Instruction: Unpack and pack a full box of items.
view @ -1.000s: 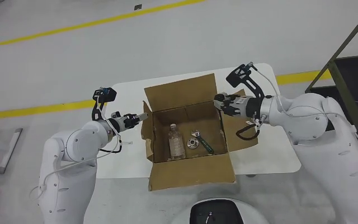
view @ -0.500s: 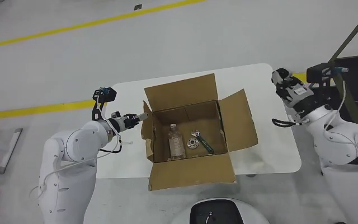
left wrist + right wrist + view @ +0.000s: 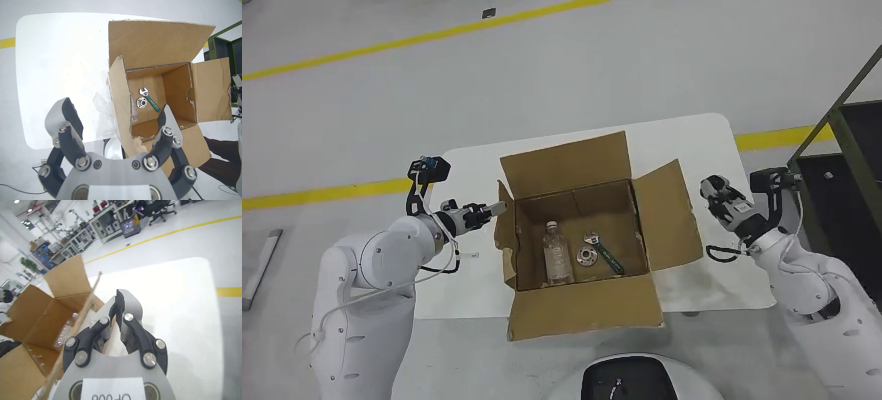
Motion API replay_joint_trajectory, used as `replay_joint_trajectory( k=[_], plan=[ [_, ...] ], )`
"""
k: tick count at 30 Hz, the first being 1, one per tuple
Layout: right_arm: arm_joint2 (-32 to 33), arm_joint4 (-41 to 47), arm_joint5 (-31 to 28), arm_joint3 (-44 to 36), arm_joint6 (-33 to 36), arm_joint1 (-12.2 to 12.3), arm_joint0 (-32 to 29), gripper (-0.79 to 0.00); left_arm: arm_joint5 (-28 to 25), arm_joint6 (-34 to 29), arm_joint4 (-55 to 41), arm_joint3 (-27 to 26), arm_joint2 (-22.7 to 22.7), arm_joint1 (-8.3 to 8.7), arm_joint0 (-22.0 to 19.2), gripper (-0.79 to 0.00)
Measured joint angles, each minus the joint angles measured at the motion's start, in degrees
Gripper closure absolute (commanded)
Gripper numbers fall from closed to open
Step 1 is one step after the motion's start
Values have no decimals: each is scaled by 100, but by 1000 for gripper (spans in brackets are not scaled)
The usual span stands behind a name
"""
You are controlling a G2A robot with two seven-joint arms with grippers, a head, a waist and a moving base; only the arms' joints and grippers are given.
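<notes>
Open box mid-table, a gripper on either side of it.
The box (image 3: 567, 165) sits on the table (image 3: 697, 140) with its flaps spread. Inside, a bottle (image 3: 556, 255) lies toward 9 o'clock and a wrench (image 3: 606, 257) toward 3 o'clock, with a flange (image 3: 585, 257) between them. The left gripper (image 3: 494, 209) hangs at the box's 9 o'clock, fingers spread wide and empty. The right gripper (image 3: 712, 188) is at 3 o'clock, past the flap, fingers pressed together on nothing.

Open box (image 3: 582, 305), bottle (image 3: 557, 255), wrench (image 3: 608, 259) inside
</notes>
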Motion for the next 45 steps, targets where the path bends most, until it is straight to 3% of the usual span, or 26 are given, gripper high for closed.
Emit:
replay_joint_trajectory(
  k=[9, 18, 22, 23, 24, 25, 31, 36, 41, 45],
  plan=[
    [-1073, -269, -518, 49, 453, -104, 795, 0, 0, 0, 0, 0, 0, 0, 0, -785],
    [-1792, -549, -613, 298, 1263, -169, 1156, 0, 0, 3, 0, 3, -1, 0, 3, -785],
    [-1886, -511, -560, 355, 1334, -188, 1242, 0, -61, 400, 9, 109, -71, 6, 193, -785],
    [-1891, -490, -547, 356, 1348, -190, 1259, 0, -116, 523, -3, 140, -89, 10, 248, -385],
    [-1893, -451, -527, 354, 1360, -193, 1275, 0, -180, 678, 71, 195, -103, 17, 324, -120],
    [-1887, -426, -500, 349, 1369, -195, 1288, 0, -234, 790, 169, 227, -106, 22, 380, 0],
    [-1763, -246, -319, 310, 1407, -190, 1342, 0, -728, 1447, 1079, 278, -56, 75, 807, 0],
    [-1764, -222, -329, 336, 1504, -184, 1356, 0, -718, 1992, 1947, 332, 38, 89, 1105, 0],
    [-1865, -283, -315, 389, 1526, -193, 1350, 0, -838, 2058, 1846, 444, 158, 61, 1141, 0],
    [-1801, -298, -104, 394, 1452, -197, 1388, 0, -1335, 1997, 1582, 452, 322, 45, 1047, 0]
  ],
)
